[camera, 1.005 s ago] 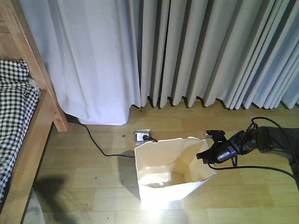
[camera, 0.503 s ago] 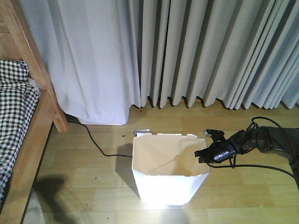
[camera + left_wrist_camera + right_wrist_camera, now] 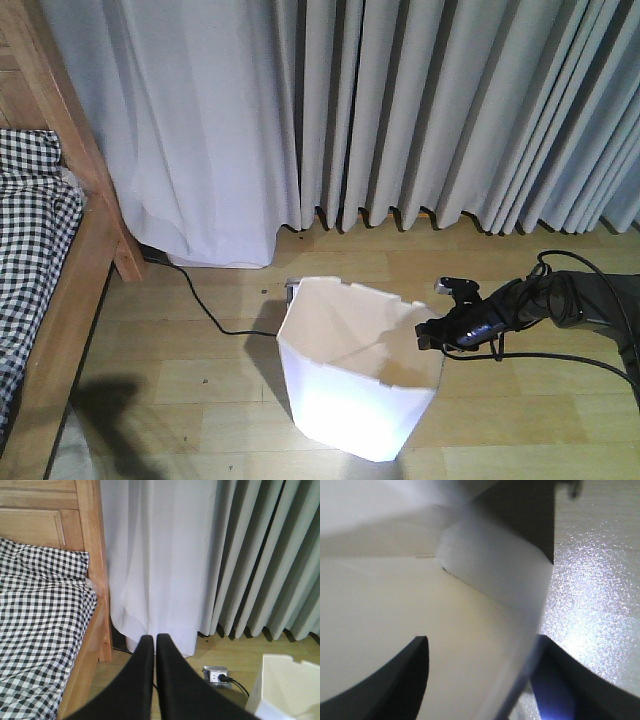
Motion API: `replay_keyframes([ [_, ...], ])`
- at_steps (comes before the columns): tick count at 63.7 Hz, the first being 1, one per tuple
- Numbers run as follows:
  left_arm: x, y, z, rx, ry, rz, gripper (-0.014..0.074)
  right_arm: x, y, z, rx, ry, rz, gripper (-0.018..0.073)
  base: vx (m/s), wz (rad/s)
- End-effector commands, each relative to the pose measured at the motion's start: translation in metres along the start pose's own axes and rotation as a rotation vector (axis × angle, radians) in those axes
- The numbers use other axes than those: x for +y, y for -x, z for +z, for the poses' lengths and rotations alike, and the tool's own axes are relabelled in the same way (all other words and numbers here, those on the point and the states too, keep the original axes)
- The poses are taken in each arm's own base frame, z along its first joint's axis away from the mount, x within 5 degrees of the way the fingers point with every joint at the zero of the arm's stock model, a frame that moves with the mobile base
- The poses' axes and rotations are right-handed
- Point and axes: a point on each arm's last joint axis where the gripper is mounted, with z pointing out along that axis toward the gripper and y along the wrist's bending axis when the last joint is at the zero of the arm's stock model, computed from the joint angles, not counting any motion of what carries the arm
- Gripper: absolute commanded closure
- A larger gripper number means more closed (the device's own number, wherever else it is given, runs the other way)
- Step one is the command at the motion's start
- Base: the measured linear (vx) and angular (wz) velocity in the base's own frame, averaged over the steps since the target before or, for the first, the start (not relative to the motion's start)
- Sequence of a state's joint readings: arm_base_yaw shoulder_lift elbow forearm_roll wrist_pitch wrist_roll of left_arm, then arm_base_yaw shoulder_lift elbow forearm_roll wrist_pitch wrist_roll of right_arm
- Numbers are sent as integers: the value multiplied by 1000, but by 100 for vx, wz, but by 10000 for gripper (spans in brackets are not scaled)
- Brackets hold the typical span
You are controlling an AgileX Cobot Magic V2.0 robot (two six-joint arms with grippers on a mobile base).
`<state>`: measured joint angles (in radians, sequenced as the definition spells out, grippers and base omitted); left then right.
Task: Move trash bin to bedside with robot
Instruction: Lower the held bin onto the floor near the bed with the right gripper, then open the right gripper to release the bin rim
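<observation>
— What is changing with the trash bin (image 3: pixel 355 375) right now?

— It is tipping. A second ago it was leaning so that its inside and floor were showing to the front camera; now its mouth is turning away toward the far curtains (image 3: pixel 420 110) and I am seeing mostly its near outer wall. It is also sliding a little to the left, and it is now hiding nearly all of the floor socket (image 3: pixel 216 674).

— And your jaws?

— My right gripper (image 3: pixel 432 333) is clamped over the bin's right rim: in the right wrist view one finger (image 3: pixel 395 667) is sitting inside the cream wall and the other outside it. That view is blurred, so I am only judging that the grip is firm. My left gripper (image 3: pixel 154 645) is pressed together on nothing, hanging over the floor and pointing at the curtains.

— What does that mean for the job?

— I am dragging it the right way, I think, but the bed (image 3: pixel 40 250) is standing well apart at the far left, with open wooden floor (image 3: pixel 180 380) and a black cable (image 3: pixel 205 305) between us. The tilt is suggesting the thin wall is flexing, so the rim could be slipping from me if I pull harder.
</observation>
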<state>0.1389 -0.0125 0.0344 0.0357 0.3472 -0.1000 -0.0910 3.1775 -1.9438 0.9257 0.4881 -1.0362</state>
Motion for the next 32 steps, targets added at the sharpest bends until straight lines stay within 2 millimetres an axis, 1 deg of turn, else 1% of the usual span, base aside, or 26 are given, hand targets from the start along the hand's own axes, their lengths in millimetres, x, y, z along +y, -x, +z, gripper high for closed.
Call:
replay_keyframes([
  [1,-1,5,-1,-76,-11,-6,603,5,34,-27,-83,-8,-26,118,0,0],
  [16,-1,5,-1,-76,-11,-6,603,3,40,-32,-112,-40,-29,118,0,0],
  [22,-1,5,-1,-76,-11,-6,603,1,40,-33,-123,-43,-6,119,0,0],
  [25,-1,5,-1,-76,-11,-6,603,2,39,-33,-110,-16,29,119,0,0],
  [32,-1,5,-1,-76,-11,-6,603,7,26,-36,8,135,67,122,0,0],
])
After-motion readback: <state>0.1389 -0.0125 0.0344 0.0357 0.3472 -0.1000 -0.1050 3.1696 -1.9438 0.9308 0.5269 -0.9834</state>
